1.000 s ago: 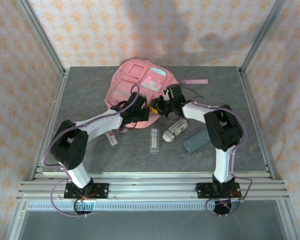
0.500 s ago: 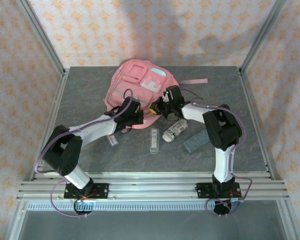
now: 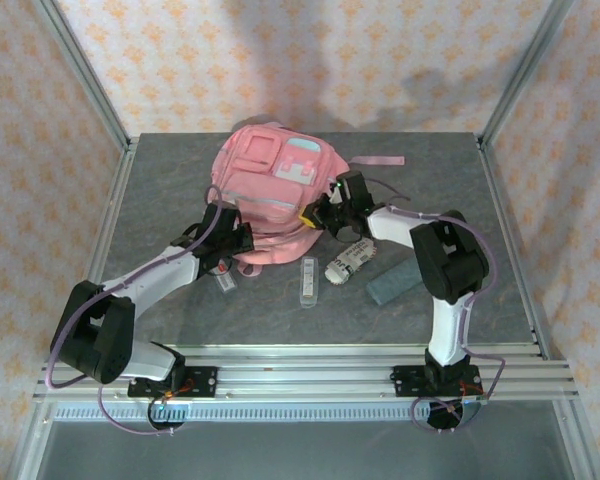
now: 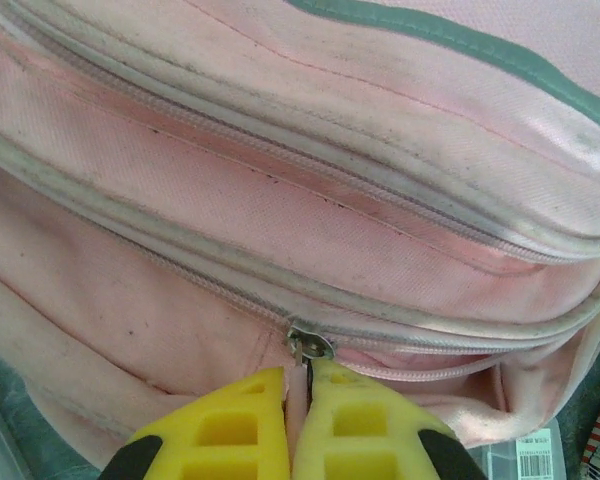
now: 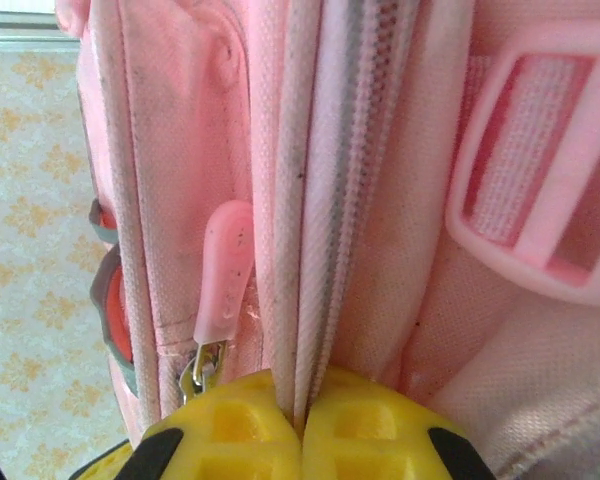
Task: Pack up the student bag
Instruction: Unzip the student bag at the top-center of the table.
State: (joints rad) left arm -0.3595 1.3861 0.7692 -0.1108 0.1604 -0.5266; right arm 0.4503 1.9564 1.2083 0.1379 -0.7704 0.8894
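Top external view: the pink backpack (image 3: 270,190) lies toward the far middle of the grey table (image 3: 460,200), pockets facing up, with a strap (image 3: 380,161) trailing off to its right. My left pincer (image 3: 235,240) sits against the near left edge of the backpack and my right pincer (image 3: 310,213) against its near right edge. Closer to my bases, a clear case (image 3: 308,281), a white printed roll (image 3: 349,261) and a grey-blue block (image 3: 391,281) lie in a loose row, apart from one another. A small flat packet (image 3: 225,281) lies just beside my left pincer, on its near side.

Through the left wrist camera, my yellow fingers (image 4: 225,430) are drawn almost together, clamped on the thin pink zip pull (image 4: 307,370). It hangs from a slider (image 4: 311,345) on the lower of the two zip lines running across the pink fabric. A barcode label (image 4: 532,445) shows at the bottom right corner.

Through the right wrist camera, my right fingers (image 5: 230,430) are pressed together, pinching a raised ridge of the backpack's fabric beside a zip. A pink rubber tab (image 5: 225,265) hangs just left of that ridge, outside my grip. A pink plastic buckle (image 5: 540,200) sits to the right.
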